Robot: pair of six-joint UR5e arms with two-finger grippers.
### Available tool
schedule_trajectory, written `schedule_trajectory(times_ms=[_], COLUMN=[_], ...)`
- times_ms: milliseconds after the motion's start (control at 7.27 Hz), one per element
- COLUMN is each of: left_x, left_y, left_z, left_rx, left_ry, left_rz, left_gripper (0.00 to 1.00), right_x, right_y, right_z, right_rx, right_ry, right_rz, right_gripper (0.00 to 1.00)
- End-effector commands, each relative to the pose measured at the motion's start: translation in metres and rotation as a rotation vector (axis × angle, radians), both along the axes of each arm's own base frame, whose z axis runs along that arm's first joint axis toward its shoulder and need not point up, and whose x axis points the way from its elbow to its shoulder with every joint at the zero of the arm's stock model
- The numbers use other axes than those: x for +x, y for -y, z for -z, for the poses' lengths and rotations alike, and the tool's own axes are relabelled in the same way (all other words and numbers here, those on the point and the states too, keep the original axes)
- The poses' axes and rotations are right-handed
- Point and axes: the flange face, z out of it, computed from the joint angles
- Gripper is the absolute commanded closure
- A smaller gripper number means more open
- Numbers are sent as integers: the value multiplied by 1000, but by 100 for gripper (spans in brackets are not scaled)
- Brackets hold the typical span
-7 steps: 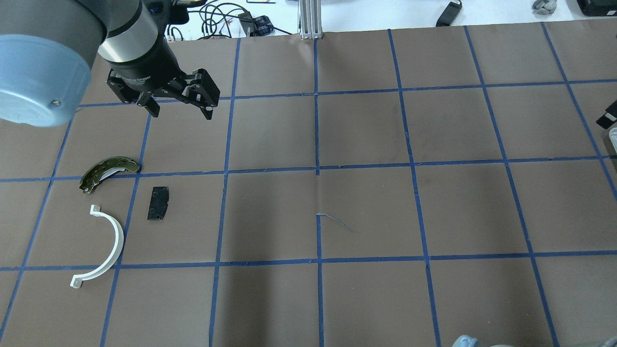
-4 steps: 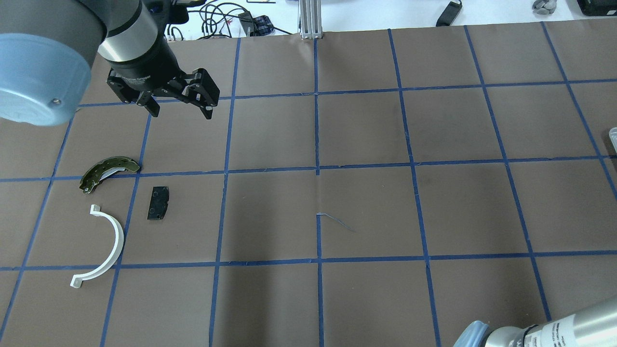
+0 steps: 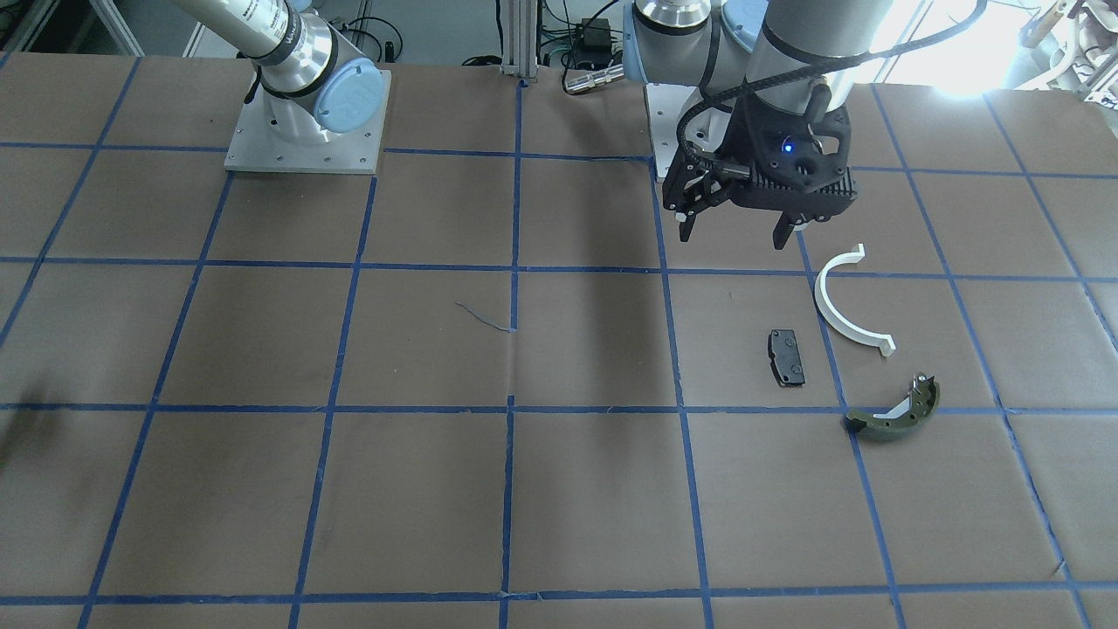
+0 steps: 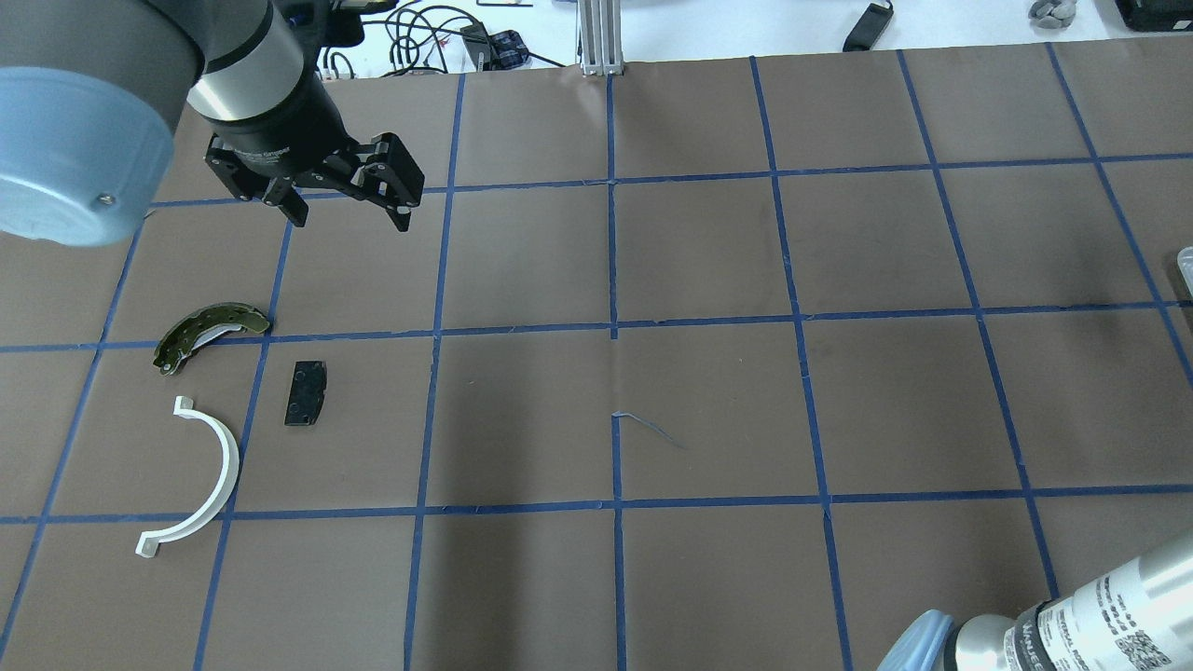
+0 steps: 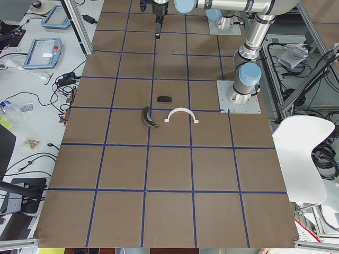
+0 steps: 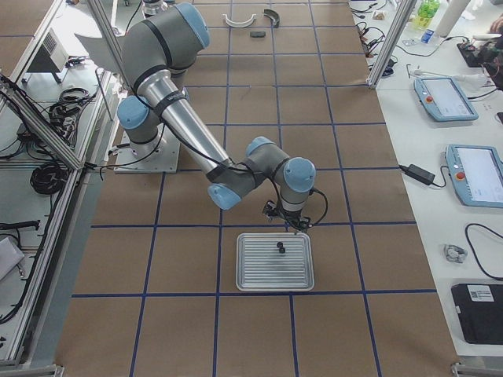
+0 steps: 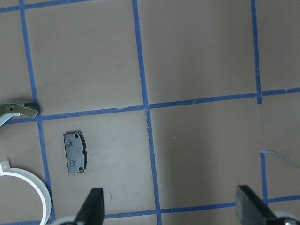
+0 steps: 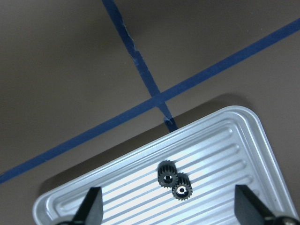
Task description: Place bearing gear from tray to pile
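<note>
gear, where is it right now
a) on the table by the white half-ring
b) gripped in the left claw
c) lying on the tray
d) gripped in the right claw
c: the gear lies on the tray, and the right claw is open above it, with its fingers wide apart and not touching it.

Left arm (image 3: 812, 35), right arm (image 3: 262, 31): silver tubes, grey joints, pale-blue caps (image 3: 352, 100). Left claw (image 3: 734, 238) black, blue light above, ribbed black cable (image 3: 686, 131). Square screwed base plate (image 3: 253, 159).
</note>
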Motion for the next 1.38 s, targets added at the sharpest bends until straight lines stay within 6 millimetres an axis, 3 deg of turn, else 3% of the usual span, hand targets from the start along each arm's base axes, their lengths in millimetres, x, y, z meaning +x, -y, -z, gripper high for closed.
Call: schedule_trajectory(times_ms=[0, 688, 963, 1239], left_x=[-2, -1, -1, -1], left_y=[-1, -1, -1, -1], left_z=[2, 0, -2, -2], left_rx=[3, -2, -6, -6], left_ry=[0, 8, 6, 6], left_rz=[13, 33, 35, 32], left_gripper=[0, 0, 0, 0], right_x=[-9, -27, -27, -32], right_y=[8, 12, 13, 7], right_z=[15, 42, 45, 48], right_rx=[-11, 8, 3, 13], right_ry=[-3, 21, 30, 33], right_rz=[-64, -148, -169, -227], right_gripper=[0, 2, 14, 19])
